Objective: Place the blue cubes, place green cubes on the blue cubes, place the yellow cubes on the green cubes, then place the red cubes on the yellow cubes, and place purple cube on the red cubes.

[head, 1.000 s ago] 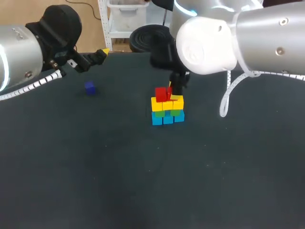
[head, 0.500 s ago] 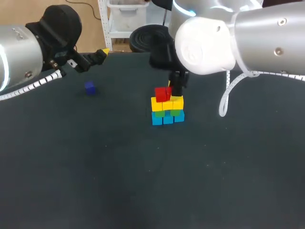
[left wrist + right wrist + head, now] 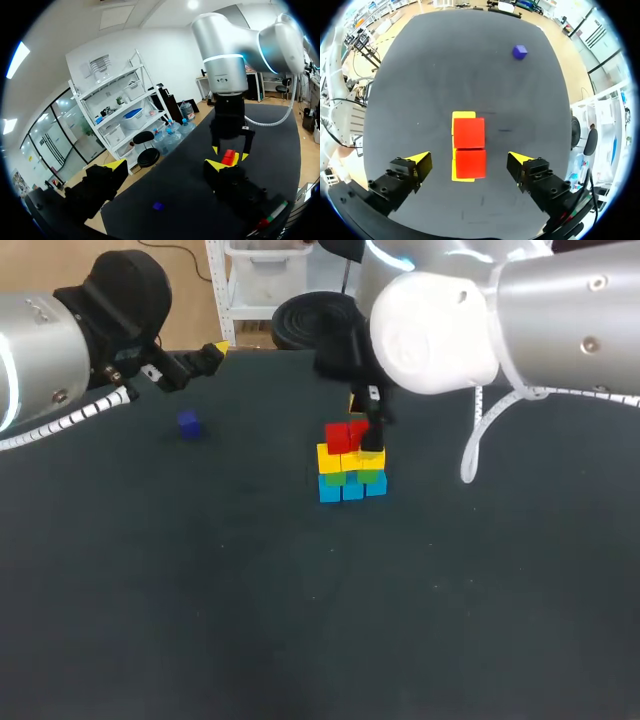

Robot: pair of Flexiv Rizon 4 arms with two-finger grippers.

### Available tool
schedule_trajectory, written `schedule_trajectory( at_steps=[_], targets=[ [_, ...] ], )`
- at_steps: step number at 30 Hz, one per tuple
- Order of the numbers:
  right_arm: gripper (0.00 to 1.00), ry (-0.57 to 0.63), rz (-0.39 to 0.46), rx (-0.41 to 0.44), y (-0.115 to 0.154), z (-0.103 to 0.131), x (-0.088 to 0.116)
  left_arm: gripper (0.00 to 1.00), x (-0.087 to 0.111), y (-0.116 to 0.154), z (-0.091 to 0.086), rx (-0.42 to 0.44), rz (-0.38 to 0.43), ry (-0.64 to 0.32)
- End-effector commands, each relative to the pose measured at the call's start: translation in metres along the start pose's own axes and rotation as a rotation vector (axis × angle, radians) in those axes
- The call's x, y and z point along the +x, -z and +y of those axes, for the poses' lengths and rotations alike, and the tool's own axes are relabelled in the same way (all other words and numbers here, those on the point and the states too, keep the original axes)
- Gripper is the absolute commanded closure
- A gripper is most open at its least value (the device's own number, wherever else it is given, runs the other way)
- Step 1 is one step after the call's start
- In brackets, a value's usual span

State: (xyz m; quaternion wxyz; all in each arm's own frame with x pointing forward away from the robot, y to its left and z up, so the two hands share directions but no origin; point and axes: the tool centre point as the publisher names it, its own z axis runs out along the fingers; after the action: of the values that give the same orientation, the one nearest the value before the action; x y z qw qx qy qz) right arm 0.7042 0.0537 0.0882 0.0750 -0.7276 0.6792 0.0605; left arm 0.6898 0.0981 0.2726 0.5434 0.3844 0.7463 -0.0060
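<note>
**Kid:** What could go wrong now?

**Me:** The right gripper (image 3: 468, 160) hangs over the stack with its fingers wide open. It holds nothing. One finger is on each side of the red cubes (image 3: 469, 145), and I think neither one touches them. If the arm slides sideways while it is this low, a finger could bump a red cube off. The whole stack could fall too, because it is tall and thin.

**Kid:** And the purple cube (image 3: 188, 423)?

**Me:** It sits alone near the far left corner of the tabletop (image 3: 300, 620), well apart from the stack. The stack stands near the middle, closer to the far edge. The purple cube has to go on top of the reds. If it lands off to one side, it could tip and roll down.

**Kid:** What about the left gripper (image 3: 166, 165)?

**Me:** It is open and empty too, up by the far left edge near the purple cube.

**Kid:** How many cubes are there?

**Me:** There are two red and one purple. From the front I count three blue cubes (image 3: 340, 490), two green cubes (image 3: 370, 476) and about three yellow cubes (image 3: 330, 457). More may hide behind them.
</note>
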Motion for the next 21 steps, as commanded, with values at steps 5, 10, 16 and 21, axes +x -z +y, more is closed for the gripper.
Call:
schedule_trajectory(
  at_steps=[5, 10, 16, 21],
  targets=[
    [0.0, 0.013, -0.058, 0.108, 0.04, 0.0, 0.015, 0.0, 0.0, 0.0, 0.003, 0.013, -0.001, -0.002],
    [0.0, 0.092, -0.063, 0.194, 0.062, -0.008, 0.021, 0.0, 0.0, 0.0, 0.003, 0.013, -0.001, -0.002],
    [0.0, 0.2, -0.08, 0.265, 0.065, -0.016, 0.024, 0.0, 0.0, 0.0, 0.003, 0.013, -0.001, -0.002],
    [0.0, 0.235, -0.094, 0.37, 0.075, -0.024, 0.031, 0.0, 0.0, 0.0, 0.003, 0.013, -0.001, -0.002]
  ],
)
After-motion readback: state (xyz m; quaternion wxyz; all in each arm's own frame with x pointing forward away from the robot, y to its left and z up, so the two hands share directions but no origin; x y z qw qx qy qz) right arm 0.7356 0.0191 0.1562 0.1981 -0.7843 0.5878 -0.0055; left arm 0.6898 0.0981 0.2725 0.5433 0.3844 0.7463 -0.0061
